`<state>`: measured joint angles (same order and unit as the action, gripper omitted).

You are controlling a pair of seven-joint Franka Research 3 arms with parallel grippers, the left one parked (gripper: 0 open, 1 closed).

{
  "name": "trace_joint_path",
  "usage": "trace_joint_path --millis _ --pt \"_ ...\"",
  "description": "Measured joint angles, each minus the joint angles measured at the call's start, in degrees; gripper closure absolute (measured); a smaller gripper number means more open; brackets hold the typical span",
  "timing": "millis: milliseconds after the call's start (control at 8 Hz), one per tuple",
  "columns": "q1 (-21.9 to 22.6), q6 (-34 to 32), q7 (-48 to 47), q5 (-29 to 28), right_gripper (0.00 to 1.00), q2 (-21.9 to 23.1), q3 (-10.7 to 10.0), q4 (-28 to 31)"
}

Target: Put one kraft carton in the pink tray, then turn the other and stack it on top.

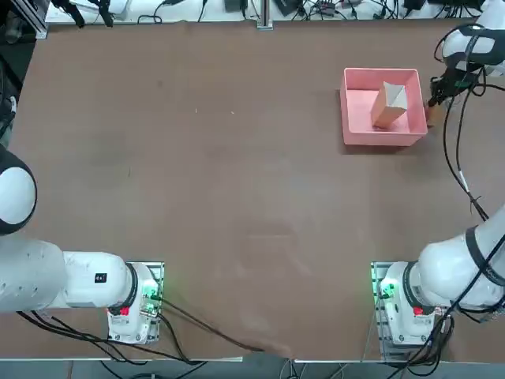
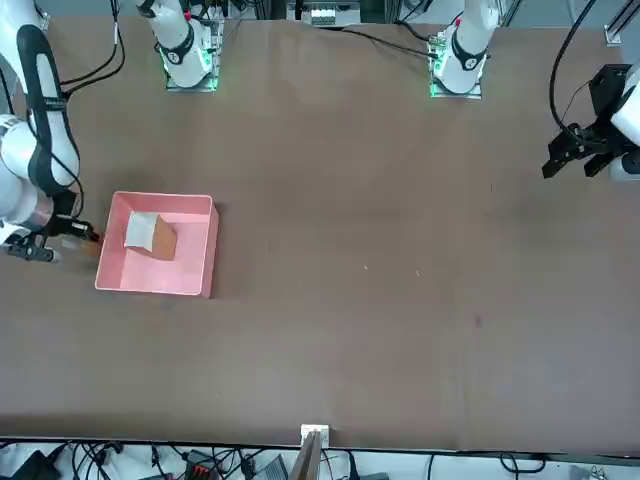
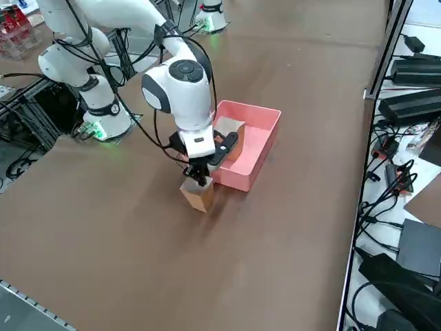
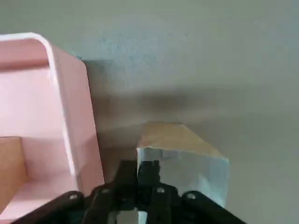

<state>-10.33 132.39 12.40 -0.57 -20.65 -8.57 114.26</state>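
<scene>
Right side view, read from left to right: the right gripper (image 3: 198,181) points straight down, its fingers pinched together on the top edge of the second kraft carton (image 3: 198,196), which stands upright on the brown table (image 3: 103,227). Just beyond it lies the pink tray (image 3: 259,153), with the first kraft carton (image 3: 229,131) already inside, leaning near the tray's middle.

The decisive relation — the gripped carton stands outside the tray, close against the wall nearest the robot's right edge of the table, beside it but not over it. In the wrist view the tray's rounded corner (image 4: 44,44) rises right next to the carton's folded top (image 4: 182,154), and the closed fingers (image 4: 147,172) bite the top fold near the corner closest to the tray. From the overhead camera the carton (image 1: 431,113) shows only as a sliver past the tray wall (image 1: 420,106), under the wrist.

Judged from this layout, the coming move runs upward first, then sideways across the tray wall toward the carton inside (image 1: 389,104) — the tray lies just to one side of the hand, so the travel is short, with the turn still to be made. A lift too low would risk catching the wall.
</scene>
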Motion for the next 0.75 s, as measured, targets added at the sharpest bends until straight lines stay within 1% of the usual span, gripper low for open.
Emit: trace_joint_path --millis 250,375,500,750 --pt "0.0 0.0 4.4 0.0 0.98 1.1 0.0 -0.5" --pt "0.0 -0.9 6.4 0.0 0.98 2.5 0.0 -0.8" --pt "0.0 -3.8 8.4 0.1 0.98 4.6 0.1 -1.5" --pt "0.2 -13.4 14.9 0.3 0.98 9.6 0.5 -4.6"
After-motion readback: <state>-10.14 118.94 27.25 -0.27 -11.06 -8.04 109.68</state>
